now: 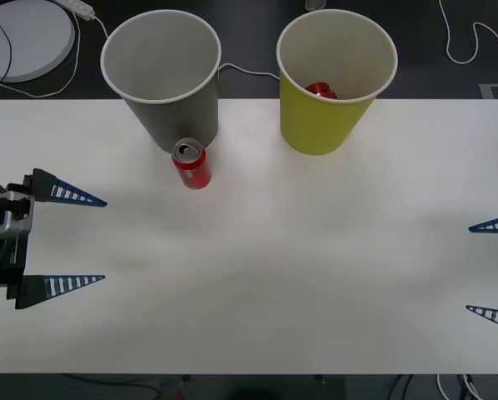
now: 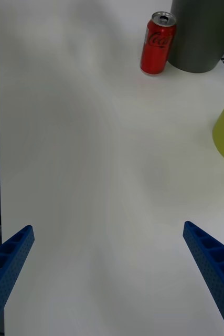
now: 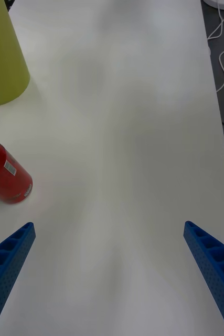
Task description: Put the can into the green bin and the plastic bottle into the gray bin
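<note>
White table [image 1: 257, 275]: green bin [image 1: 336, 79] holds red item [image 1: 321, 90]; gray bin [image 1: 161, 75].

The left gripper [image 1: 103, 240] sits at the frame's left edge, level with the middle, its black wrist block showing, blue ribbed fingers [image 1: 74, 197] spread wide and pointing toward centre. The right gripper [image 1: 470, 268] pokes in from the right edge, lower down, jaws likewise wide apart.

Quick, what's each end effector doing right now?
Left end effector: open, holding nothing, at the table's left edge.
Right end effector: open, holding nothing, at the right edge.
</note>
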`<state>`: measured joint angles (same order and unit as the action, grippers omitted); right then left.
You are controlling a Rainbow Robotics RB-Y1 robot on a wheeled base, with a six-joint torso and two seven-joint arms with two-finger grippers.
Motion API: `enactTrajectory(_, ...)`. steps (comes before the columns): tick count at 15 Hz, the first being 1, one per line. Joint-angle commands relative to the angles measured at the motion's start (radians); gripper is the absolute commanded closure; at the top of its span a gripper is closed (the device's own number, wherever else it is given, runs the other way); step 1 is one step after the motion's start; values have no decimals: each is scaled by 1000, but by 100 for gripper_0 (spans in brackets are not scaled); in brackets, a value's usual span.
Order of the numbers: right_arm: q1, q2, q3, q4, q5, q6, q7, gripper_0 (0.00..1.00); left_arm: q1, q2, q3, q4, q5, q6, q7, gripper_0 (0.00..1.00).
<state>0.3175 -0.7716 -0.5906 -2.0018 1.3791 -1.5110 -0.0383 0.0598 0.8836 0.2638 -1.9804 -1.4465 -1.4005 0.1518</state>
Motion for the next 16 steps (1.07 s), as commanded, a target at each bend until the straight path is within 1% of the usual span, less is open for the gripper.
enactTrajectory(1,0,0,0,0,0,0,0,0,0,0,0,0,0,0,0,0)
enactTrajectory(4,0,0,0,0,0,0,0,0,18,3,-8,11,-11,-9,-1,0)
enactTrajectory(5,0,0,0,0,0,0,0,0,18,18,-9,5,-11,-9,2,0)
enactTrajectory(7,0,0,0,0,0,0,0,0,18,34,-9,-6,-5,-9,11,0)
enactTrajectory(9,0,0,0,0,0,0,0,0,31,28,-9,-6,11,0,22,0)
enactTrajectory(11,0,0,0,0,0,0,0,0,71,8,-11,-8,43,44,29,0)
enactTrajectory(14,0,0,0,0,0,0,0,0,161,-66,-11,-35,61,156,43,0)
enactTrajectory(16,0,0,0,0,0,0,0,0,213,-110,-28,-61,61,241,57,0)
